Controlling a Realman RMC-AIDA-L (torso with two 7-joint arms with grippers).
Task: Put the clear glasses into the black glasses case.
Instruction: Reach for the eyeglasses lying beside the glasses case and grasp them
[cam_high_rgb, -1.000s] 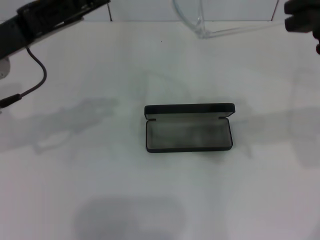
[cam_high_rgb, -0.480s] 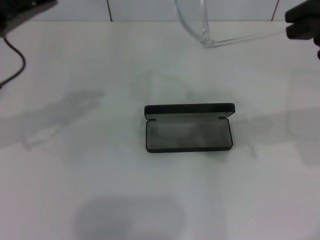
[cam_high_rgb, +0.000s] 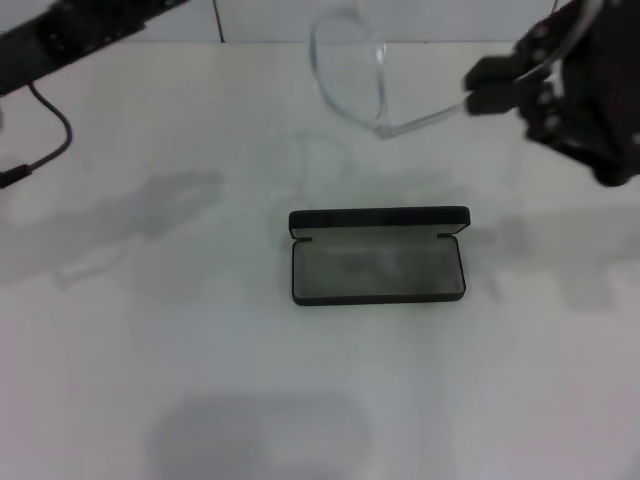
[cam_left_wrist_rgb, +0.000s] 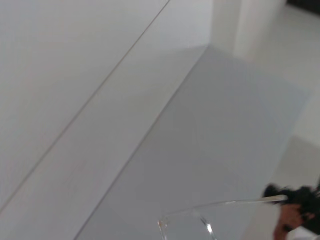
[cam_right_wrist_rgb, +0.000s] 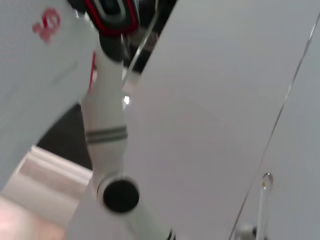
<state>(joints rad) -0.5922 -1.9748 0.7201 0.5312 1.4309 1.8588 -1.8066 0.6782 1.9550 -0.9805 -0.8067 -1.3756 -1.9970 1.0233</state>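
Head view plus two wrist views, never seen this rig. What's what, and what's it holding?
It is a robot with two arms, each ending in a hand. The head view looks forward and down from the robot's head onto a white table. The other two pictures come from cameras on each wrist.

On the table lies a flat rectangular black glasses case, lid open, grey lining showing, nothing inside.

The right hand is shut on one thin temple arm of the transparent plastic glasses, holding them in the air beyond the case. The left wrist view shows those glasses from that side.

The left arm is at the far left, away from the case; its hand is out of view.
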